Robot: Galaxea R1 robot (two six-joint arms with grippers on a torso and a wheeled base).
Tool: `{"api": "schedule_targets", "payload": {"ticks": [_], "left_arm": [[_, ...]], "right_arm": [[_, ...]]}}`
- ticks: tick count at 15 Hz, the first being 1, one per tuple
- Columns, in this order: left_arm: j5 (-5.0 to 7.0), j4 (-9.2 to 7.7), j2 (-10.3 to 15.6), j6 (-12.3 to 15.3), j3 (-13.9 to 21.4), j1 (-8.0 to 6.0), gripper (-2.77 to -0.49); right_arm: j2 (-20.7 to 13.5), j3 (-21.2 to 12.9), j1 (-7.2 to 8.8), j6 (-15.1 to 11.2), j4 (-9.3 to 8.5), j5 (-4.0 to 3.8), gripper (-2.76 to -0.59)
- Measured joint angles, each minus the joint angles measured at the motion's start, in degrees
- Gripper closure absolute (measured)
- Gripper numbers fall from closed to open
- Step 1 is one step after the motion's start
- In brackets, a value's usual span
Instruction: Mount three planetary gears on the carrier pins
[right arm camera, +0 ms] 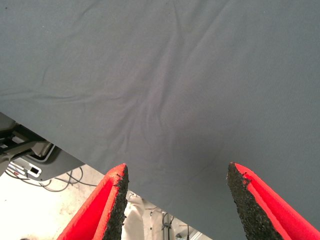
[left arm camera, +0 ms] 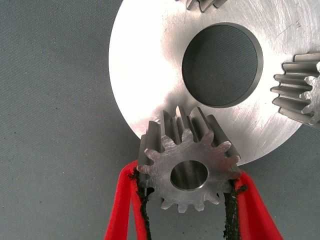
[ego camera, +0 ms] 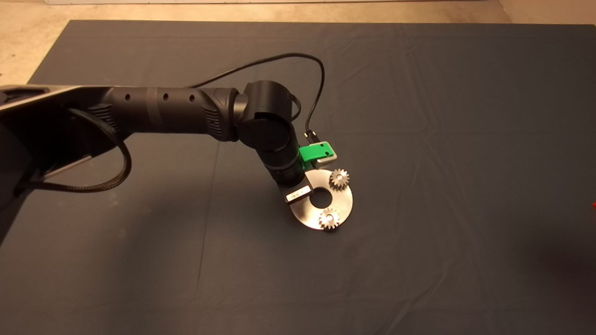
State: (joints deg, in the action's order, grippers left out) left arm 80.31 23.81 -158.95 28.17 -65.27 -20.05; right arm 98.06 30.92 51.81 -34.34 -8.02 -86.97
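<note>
My left gripper (left arm camera: 187,180) is shut on a steel planetary gear (left arm camera: 187,170), one red finger on each side of its teeth. It holds the gear flat over the near rim of the shiny round disc (left arm camera: 150,75), beside the central hole (left arm camera: 222,65). Only the dark inner wall shows in the gear's bore; I cannot tell whether there is a pin under it. Two other gears (ego camera: 339,178) (ego camera: 329,218) sit on the disc (ego camera: 345,201) on carrier pins whose tops show in their bores. In the head view the left wrist (ego camera: 279,153) hides its fingers. My right gripper (right arm camera: 175,175) is open and empty.
The left arm reaches in from the left with a black cable (ego camera: 288,58) looping over its wrist. The dark mat (ego camera: 442,116) lies wrinkled around the disc. The right wrist view looks past the mat's edge (right arm camera: 75,160) at floor and equipment.
</note>
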Motion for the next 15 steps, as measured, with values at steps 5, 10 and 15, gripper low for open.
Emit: {"api": "schedule_targets", "payload": {"ticks": [5,10,15], "left_arm": [[-0.02,-0.02,0.0,0.0,0.0,0.00,-0.55],[-0.02,-0.02,0.0,0.0,0.0,0.00,-0.55],[0.06,-0.11,0.0,-0.7,-0.3,-0.12,-0.55]], "right_arm": [[0.0,0.0,0.00,0.0,0.00,-0.01,-1.44],[0.0,0.0,0.09,0.0,-0.02,-0.02,-1.44],[0.0,0.0,0.12,0.0,-0.01,-0.02,-1.44]]}}
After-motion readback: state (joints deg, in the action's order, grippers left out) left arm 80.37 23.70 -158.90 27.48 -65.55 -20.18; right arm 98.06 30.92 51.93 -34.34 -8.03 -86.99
